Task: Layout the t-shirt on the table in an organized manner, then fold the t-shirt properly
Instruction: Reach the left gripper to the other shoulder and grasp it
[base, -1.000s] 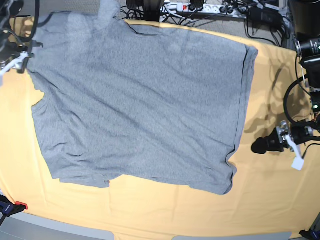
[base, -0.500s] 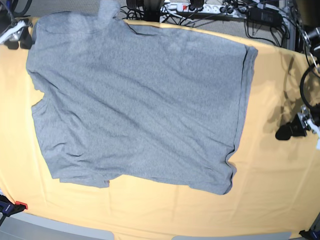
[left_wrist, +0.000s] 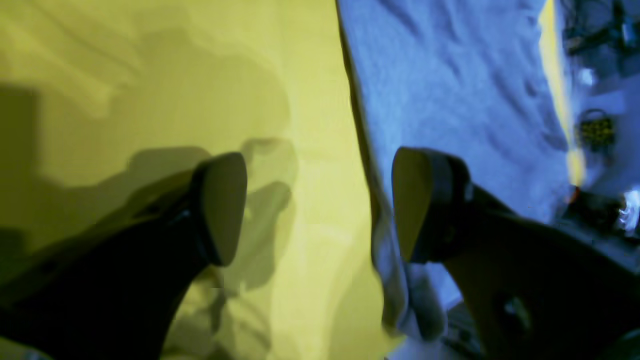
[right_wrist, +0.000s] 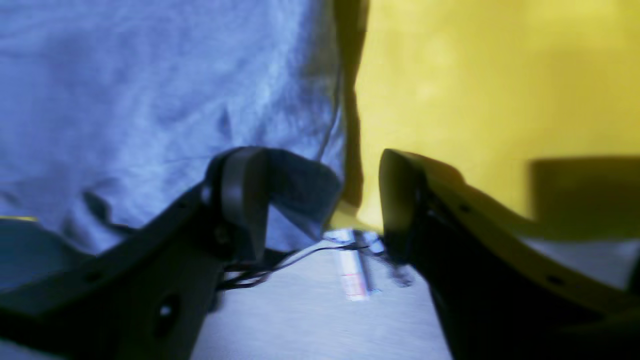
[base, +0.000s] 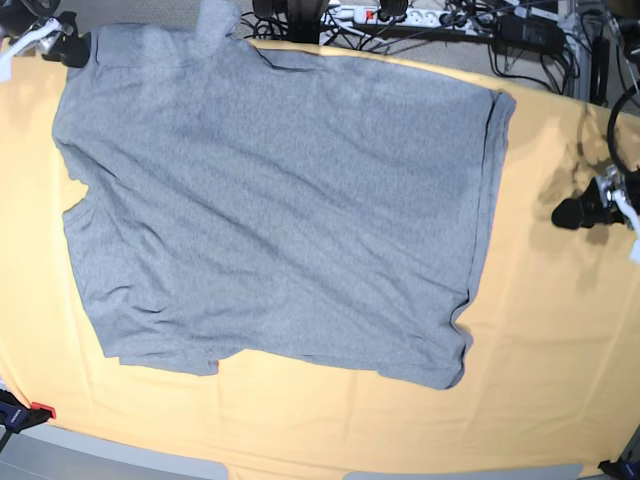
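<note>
We saw the t-shirt (base: 270, 200) spread flat on the table (base: 560, 380), plain grey side up, filling most of the upper and middle part of the base view. Its hem ran down the right side of the shirt, from the upper right toward the lower middle of the frame, and one sleeve lay at the top, near the upper left. Soft creases crossed the cloth, and the lower left corner was slightly rumpled.

Our left hand (base: 580, 212) hung at the right edge of the base view, over bare yellow table, well apart from the hem. In the left wrist view that hand (left_wrist: 320, 205) was spread wide with nothing between its fingers (left_wrist: 222, 205); the shirt's edge (left_wrist: 450, 90) ran through the upper right of that frame, bordering the yellow table (left_wrist: 150, 75).

Our right hand (base: 60, 45) sat in the upper left corner of the base view, just beside the shirt's top corner. In the right wrist view the hand (right_wrist: 320, 200) was also spread and empty, with grey cloth (right_wrist: 150, 85) at the upper left, yellow table (right_wrist: 500, 75) at the upper right, and the table's edge below, though that view was blurred.

A tangle of cables and a power strip (base: 385, 14) lay beyond the table along the top of the base view.
</note>
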